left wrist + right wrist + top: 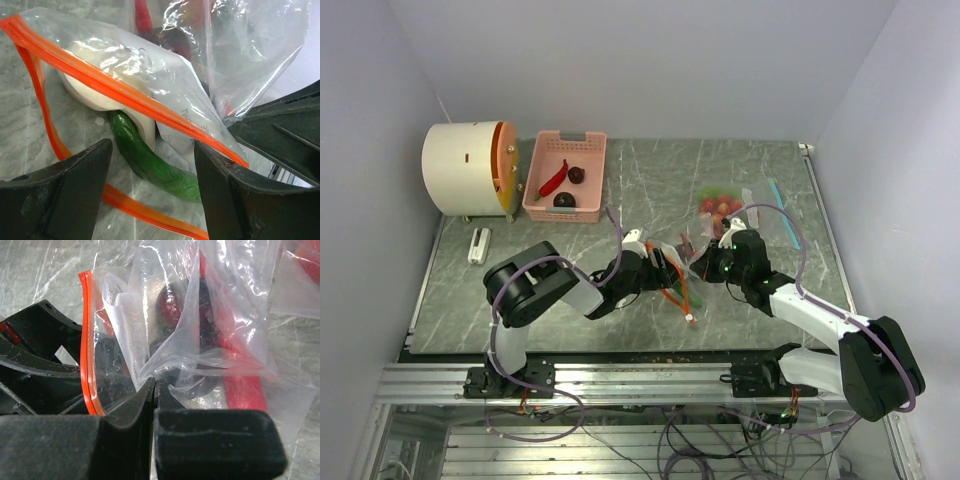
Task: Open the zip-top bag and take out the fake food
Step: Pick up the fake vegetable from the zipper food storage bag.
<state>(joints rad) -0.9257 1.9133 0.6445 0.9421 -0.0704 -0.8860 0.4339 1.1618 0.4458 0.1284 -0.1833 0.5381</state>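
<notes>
The left gripper gapes empty, a green toy vegetable slanting upper-left to lower-right between its fingers at the bag mouth. The right gripper is clamped on the bag's plastic.

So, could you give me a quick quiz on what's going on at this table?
1. True or false: the right gripper is pinching the plastic of the zip-top bag.
2. The seal strip on that bag is: A white, B orange, C black?
3. What long thing shows between the open fingers of the left gripper?
Key: 1 true; 2 B; 3 a green toy vegetable, cucumber-like.
</notes>
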